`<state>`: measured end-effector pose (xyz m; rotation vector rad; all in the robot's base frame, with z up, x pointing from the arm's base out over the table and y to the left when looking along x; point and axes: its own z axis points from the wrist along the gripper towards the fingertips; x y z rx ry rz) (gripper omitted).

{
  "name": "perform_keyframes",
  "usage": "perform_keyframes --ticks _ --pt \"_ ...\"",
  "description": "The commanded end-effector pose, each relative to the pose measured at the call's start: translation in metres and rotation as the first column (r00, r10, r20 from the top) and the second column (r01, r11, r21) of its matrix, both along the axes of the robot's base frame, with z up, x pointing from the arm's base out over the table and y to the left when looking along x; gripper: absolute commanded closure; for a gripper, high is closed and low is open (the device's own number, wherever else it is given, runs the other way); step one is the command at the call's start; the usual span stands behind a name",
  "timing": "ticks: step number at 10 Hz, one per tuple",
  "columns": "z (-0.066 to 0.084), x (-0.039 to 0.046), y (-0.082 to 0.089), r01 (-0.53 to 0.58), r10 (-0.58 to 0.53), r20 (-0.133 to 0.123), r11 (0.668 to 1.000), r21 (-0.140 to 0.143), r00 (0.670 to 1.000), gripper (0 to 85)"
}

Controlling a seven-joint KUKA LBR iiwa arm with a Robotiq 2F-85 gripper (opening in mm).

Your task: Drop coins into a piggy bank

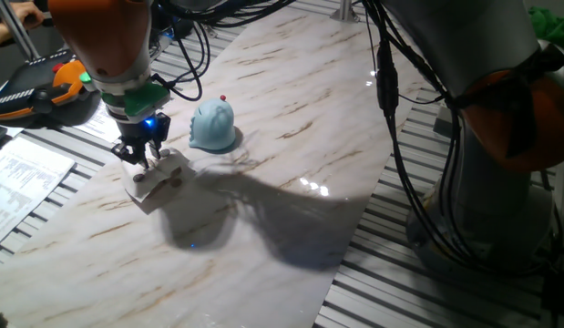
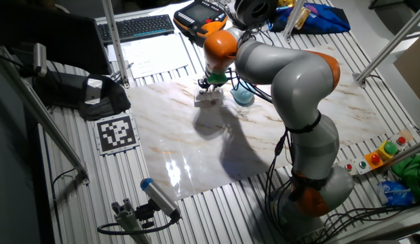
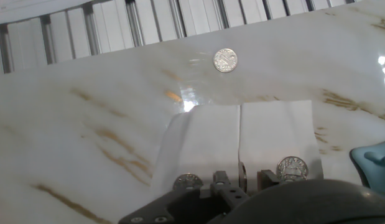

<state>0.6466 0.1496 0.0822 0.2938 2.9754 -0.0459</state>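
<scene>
Robot gripper down on a white block, piggy bank just beside it on the marble table.

The other fixed view shows the same grouping. Hand view: fingers part open around an upright coin — two coins rest on the block, one lies apart.

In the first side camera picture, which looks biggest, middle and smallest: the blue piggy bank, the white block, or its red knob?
1. Piggy bank and white block look about alike; the block sits nearer the camera, so I won't rank them.
2. Red knob, clearly smallest.
</scene>
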Motion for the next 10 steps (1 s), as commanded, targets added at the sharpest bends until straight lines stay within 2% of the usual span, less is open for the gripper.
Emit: perform_keyframes --ticks 1,5,6,9,10 --pt "0.0001 0.0002 0.0001 -0.001 0.001 0.0 1.0 0.0 1.0 51.0" --pt "0.0008 0.0001 -0.0002 -0.016 0.016 -0.005 1.0 -0.004 1.0 51.0" --pt "0.0006 0.0 -0.0005 -0.024 0.024 -0.01 1.0 -0.003 1.0 68.0" --pt "0.0 -0.0004 -0.0009 -0.039 0.039 -0.018 0.999 0.003 0.999 68.0" --pt "-0.0004 -0.0006 -0.001 -0.046 0.046 -0.017 0.999 0.006 0.999 85.0"
